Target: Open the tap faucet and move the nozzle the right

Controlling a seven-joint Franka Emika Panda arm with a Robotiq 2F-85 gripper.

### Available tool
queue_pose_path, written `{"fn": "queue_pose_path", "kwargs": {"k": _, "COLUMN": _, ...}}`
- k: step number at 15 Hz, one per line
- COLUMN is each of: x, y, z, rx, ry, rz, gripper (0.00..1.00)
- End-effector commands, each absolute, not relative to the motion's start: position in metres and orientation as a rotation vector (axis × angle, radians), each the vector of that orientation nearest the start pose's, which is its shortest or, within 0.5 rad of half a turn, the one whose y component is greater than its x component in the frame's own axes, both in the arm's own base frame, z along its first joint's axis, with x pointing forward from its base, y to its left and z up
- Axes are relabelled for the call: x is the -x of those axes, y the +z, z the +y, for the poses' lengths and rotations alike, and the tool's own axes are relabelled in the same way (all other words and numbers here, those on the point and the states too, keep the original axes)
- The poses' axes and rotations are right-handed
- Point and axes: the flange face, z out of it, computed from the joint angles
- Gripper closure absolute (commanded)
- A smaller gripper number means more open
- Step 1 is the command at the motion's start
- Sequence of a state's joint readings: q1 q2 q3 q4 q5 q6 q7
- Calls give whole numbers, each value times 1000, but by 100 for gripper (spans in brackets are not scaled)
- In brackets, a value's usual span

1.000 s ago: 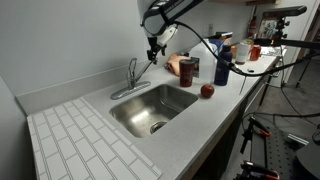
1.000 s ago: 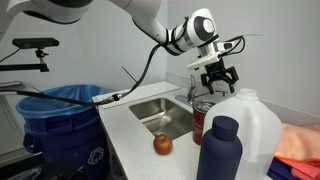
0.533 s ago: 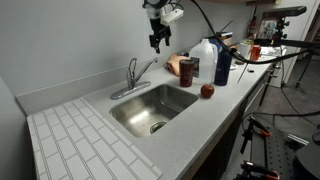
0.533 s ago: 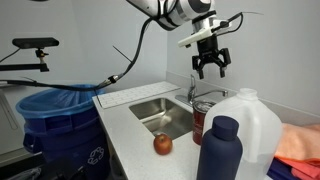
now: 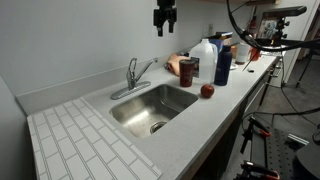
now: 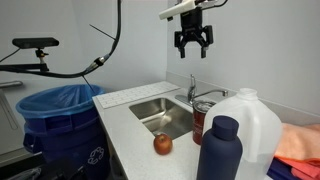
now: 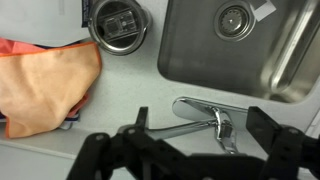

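Note:
The shiny silver tap faucet [image 5: 131, 80] stands on the counter behind the steel sink [image 5: 152, 106]; it also shows in an exterior view [image 6: 195, 94] and from above in the wrist view [image 7: 205, 115]. Its slim nozzle [image 5: 144, 71] sticks out from the stem and lies over the counter in the wrist view [image 7: 165, 131], pointing away from the basin. My gripper [image 5: 163, 20] hangs high above the tap, open and empty, also in an exterior view [image 6: 193, 42] and as dark fingers in the wrist view [image 7: 190, 150].
A red apple [image 5: 207, 91], a dark blue bottle [image 5: 222, 63], a white jug [image 5: 203, 53] and a dark jar [image 5: 188, 70] stand beside the sink. An orange cloth [image 7: 45, 83] lies near the jar [image 7: 117, 24]. A blue bin [image 6: 50, 118] stands by the counter.
My gripper has risen up and sideways from just above the tap's nozzle to high over the counter. It stays open. The tap has not visibly moved.

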State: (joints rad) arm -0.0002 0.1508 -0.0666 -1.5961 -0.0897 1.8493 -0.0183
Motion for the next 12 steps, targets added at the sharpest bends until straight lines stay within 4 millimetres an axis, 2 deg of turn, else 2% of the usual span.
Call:
{"fn": "queue_pose_path", "kwargs": {"k": 1, "x": -579, "y": 566, "z": -25, "rx": 3153, "ry": -244, "rz": -28, "gripper": 0}}
{"fn": "queue_pose_path", "kwargs": {"k": 5, "x": -563, "y": 573, "z": -14, "rx": 3111, "ry": -363, "rz": -66, "gripper": 0}}
{"fn": "queue_pose_path", "kwargs": {"k": 12, "x": -549, "y": 569, "z": -12, "rx": 3084, "ry": -465, "rz": -60, "gripper": 0}}
